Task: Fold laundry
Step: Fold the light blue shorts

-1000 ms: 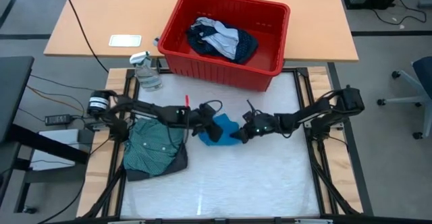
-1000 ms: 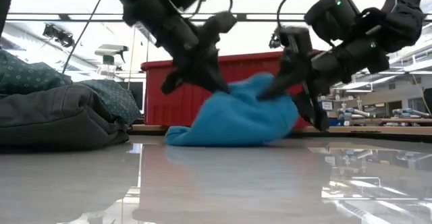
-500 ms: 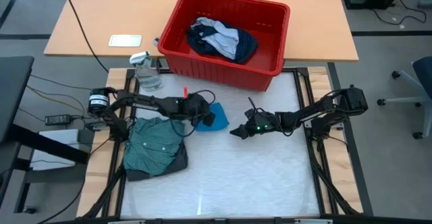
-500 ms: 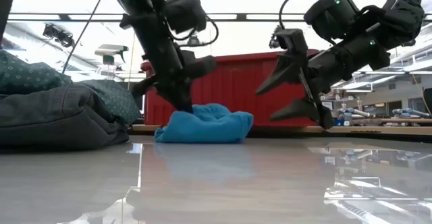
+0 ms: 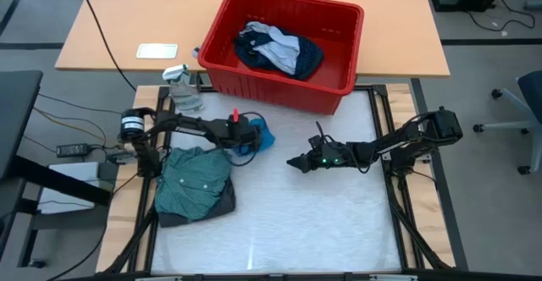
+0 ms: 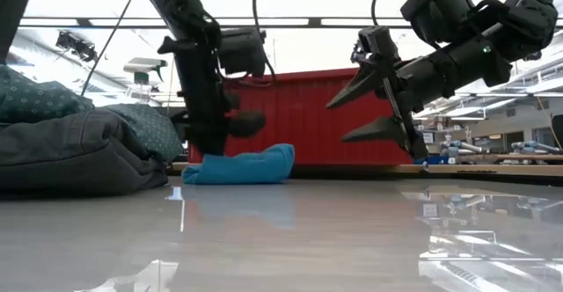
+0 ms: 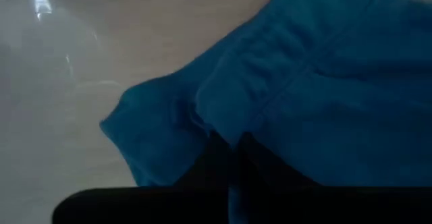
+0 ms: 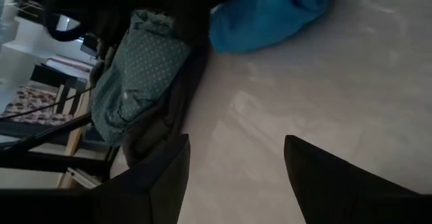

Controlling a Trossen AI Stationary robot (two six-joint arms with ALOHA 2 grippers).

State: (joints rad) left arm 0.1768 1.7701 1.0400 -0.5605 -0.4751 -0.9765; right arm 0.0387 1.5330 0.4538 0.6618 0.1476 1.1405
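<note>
Laundry sits stacked at the table's left: a teal-green shirt (image 5: 193,179) over a dark grey piece (image 5: 222,203). Just right of it, the left gripper (image 5: 254,139) is clamped on the small bright blue piece (image 5: 263,134). Farther right, the right gripper (image 5: 294,162) hovers with jaws spread wide, holding nothing.

This is a robotics lab. The white tabletop (image 5: 288,222) sits in a black metal frame (image 5: 405,222) on grey carpet, with loose cables (image 5: 59,112) trailing at 9 o'clock. Beyond it, the low view shows long ceiling light strips (image 6: 114,19) and benches crowded with equipment (image 6: 493,147). A blue office chair (image 5: 525,103) stands at 3 o'clock.
</note>
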